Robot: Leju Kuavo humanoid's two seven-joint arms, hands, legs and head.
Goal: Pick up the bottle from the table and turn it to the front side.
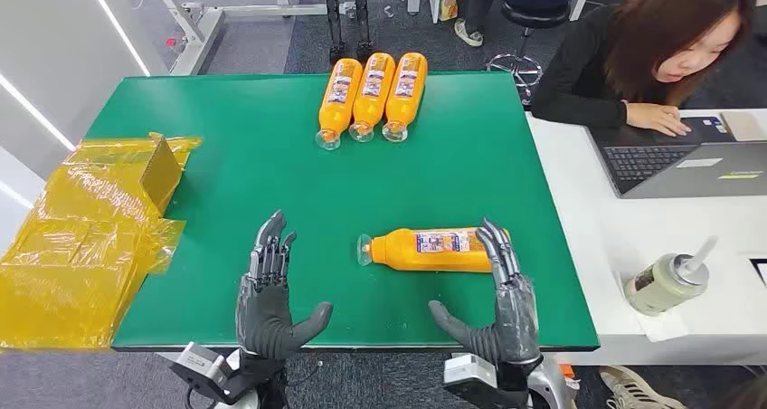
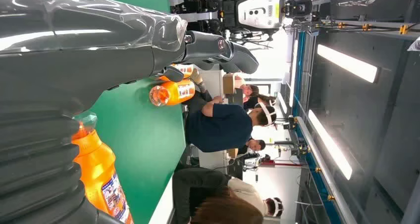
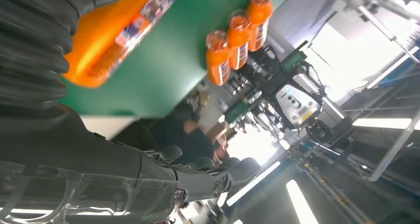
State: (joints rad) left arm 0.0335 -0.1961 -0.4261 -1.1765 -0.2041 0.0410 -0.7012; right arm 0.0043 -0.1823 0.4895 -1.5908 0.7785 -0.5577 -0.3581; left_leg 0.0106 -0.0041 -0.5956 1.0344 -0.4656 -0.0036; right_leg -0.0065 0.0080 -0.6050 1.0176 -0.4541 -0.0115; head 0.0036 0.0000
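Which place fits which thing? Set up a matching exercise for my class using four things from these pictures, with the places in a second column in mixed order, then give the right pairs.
Things:
1. Lone bottle
2. Row of three bottles
3. Yellow-taped box
4. Laptop

Places:
A. On the white desk, in front of a seated person
B. At the far edge of the green table
C. On the green table's left side
D. Lying on its side near the right hand

Pairs: 1-D, 2-B, 3-C, 4-A
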